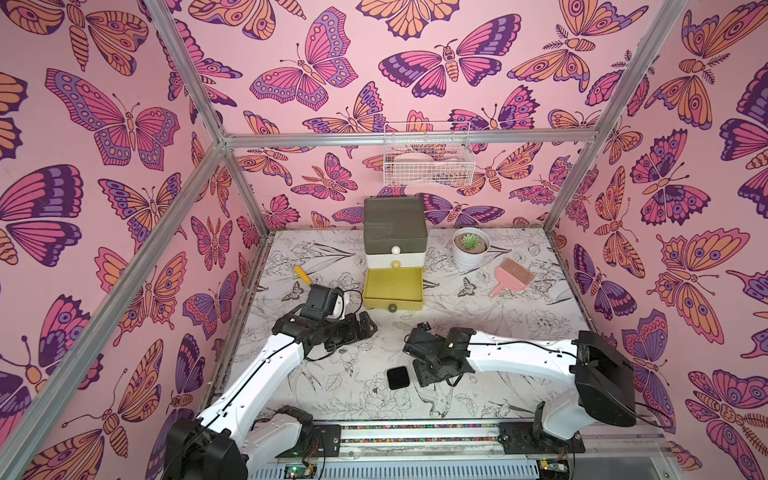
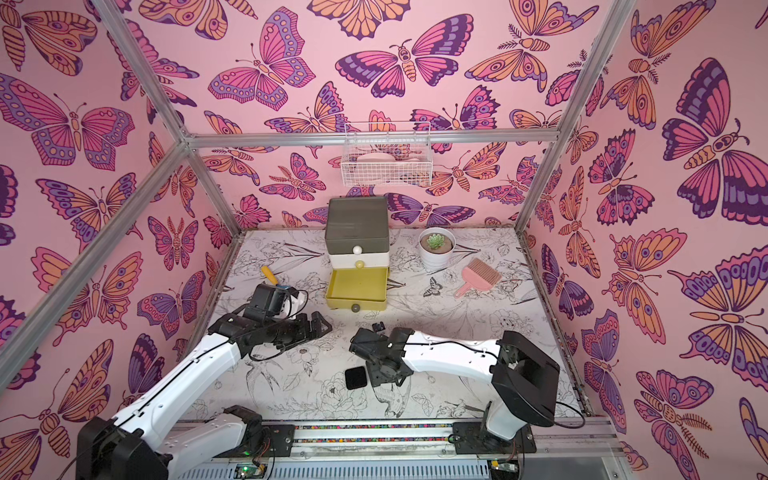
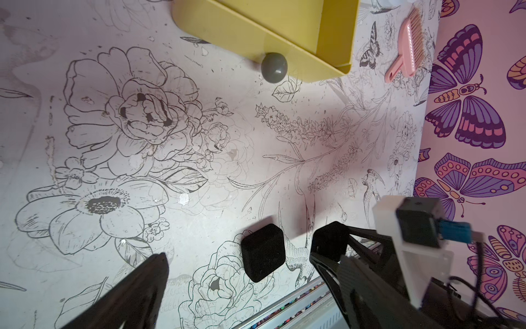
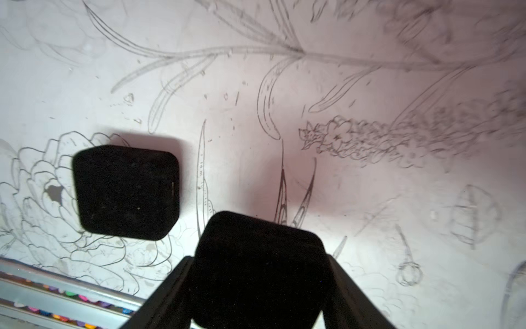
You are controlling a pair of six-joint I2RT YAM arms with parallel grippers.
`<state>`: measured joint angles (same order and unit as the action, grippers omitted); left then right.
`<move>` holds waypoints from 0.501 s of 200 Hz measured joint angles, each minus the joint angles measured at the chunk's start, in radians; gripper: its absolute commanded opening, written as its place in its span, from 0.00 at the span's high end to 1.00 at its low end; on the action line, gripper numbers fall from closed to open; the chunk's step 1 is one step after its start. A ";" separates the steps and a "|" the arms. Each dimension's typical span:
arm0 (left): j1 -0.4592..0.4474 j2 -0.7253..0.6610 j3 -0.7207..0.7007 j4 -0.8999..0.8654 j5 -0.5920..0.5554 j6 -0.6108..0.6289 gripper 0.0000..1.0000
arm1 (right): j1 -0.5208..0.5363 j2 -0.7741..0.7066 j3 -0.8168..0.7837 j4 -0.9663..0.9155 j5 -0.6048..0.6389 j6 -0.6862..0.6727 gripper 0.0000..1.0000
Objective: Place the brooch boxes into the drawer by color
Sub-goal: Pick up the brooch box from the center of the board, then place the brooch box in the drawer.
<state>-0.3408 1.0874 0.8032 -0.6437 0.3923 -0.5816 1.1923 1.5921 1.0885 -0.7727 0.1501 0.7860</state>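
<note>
Black velvet fills the right pincer (image 4: 257, 259). In the right wrist view a black brooch box (image 4: 259, 273) sits between its two fingers, which lie against opposite sides of it, so this pincer is clenched on that box. Whether the box is clear of the table (image 1: 519, 353) I cannot tell.

Just beside it, apart from the fingers, the other black box (image 1: 398, 378) lies flat on the table near the middle of the near edge, on the side of the right pincer that faces the table's left edge.

The left pincer (image 1: 370, 326) is released. Its jaws stand wide with nothing between them, and it hangs over the table between that loose box and the drawer (image 1: 395, 220).

The drawer stands at the middle of the far edge. Its yellow bottom tier (image 1: 392, 284) is pulled out toward the near edge, with its grey knob (image 1: 392, 308) facing the arms. The grey top and white middle tiers are pushed in.

A potted succulent (image 1: 470, 245) stands near the far edge, on the side of the drawer toward the right edge. A pink brush (image 1: 510, 276) lies near the pot, further toward the near edge. A yellow-handled tool (image 1: 302, 275) lies toward the left edge. A white wire basket (image 1: 427, 160) hangs on the back wall above the drawer.
</note>
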 measured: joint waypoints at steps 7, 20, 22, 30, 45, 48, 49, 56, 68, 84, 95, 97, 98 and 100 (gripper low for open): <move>0.000 -0.002 0.000 0.000 0.000 -0.002 0.00 | -0.011 0.000 0.038 -0.018 0.014 -0.017 0.36; 0.000 -0.010 0.000 0.000 -0.001 -0.004 0.00 | -0.048 0.000 0.115 -0.044 0.033 -0.056 0.36; 0.000 -0.011 0.000 0.000 -0.001 -0.004 0.00 | -0.056 0.000 0.127 -0.047 0.034 -0.063 0.36; 0.000 -0.019 0.000 0.000 -0.002 -0.005 0.00 | -0.089 0.002 0.171 -0.056 0.036 -0.087 0.37; 0.000 -0.031 0.001 0.000 -0.005 -0.007 0.00 | -0.165 0.018 0.253 -0.061 0.033 -0.132 0.37; 0.000 -0.033 0.001 0.000 -0.005 -0.008 0.00 | -0.183 0.024 0.270 -0.061 0.033 -0.141 0.37; 0.000 -0.034 0.001 0.000 -0.005 -0.008 0.00 | -0.187 0.026 0.274 -0.061 0.032 -0.143 0.37; 0.000 -0.038 0.002 0.000 -0.005 -0.011 0.00 | -0.222 0.042 0.307 -0.058 0.028 -0.163 0.37; 0.000 -0.045 0.002 0.000 -0.005 -0.015 0.00 | -0.278 0.080 0.365 -0.057 0.021 -0.194 0.38; 0.000 -0.059 0.002 0.000 -0.009 -0.025 0.00 | -0.328 0.153 0.449 -0.060 0.008 -0.237 0.38; 0.000 -0.069 0.002 0.000 -0.012 -0.030 0.00 | -0.350 0.214 0.512 -0.060 0.001 -0.259 0.38; 0.000 -0.072 0.002 0.000 -0.013 -0.031 0.00 | -0.354 0.225 0.524 -0.061 -0.002 -0.264 0.38; 0.000 -0.072 0.002 0.000 -0.013 -0.031 0.00 | -0.356 0.229 0.528 -0.062 -0.001 -0.265 0.38; 0.000 -0.074 0.002 0.000 -0.014 -0.031 0.00 | -0.358 0.240 0.538 -0.061 -0.001 -0.268 0.38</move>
<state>-0.3408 1.0138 0.8055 -0.6434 0.3786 -0.6121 0.8341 1.8317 1.6268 -0.8337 0.1490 0.5179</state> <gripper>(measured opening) 0.998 0.668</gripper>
